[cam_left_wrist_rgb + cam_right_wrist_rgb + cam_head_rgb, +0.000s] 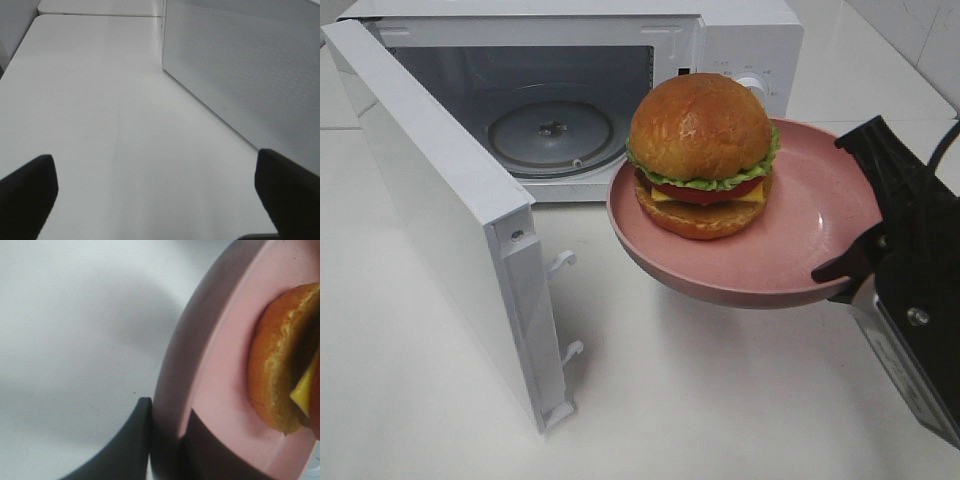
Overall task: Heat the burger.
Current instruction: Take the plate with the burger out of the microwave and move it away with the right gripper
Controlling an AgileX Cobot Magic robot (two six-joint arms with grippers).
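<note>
Jaws on my right gripper (845, 270) are clamped on the rim of the pink plate (800, 250), holding it up off the surface, with the burger (702, 155) sitting upright on it. The microwave (620, 90) is open, door (440, 210) swung wide, and its turntable (550, 130) lies beyond and to the left of the plate, so I'd reckon that's the way in. Left gripper (155, 200) hangs wide open over bare surface beside the door, holding nothing.
</note>
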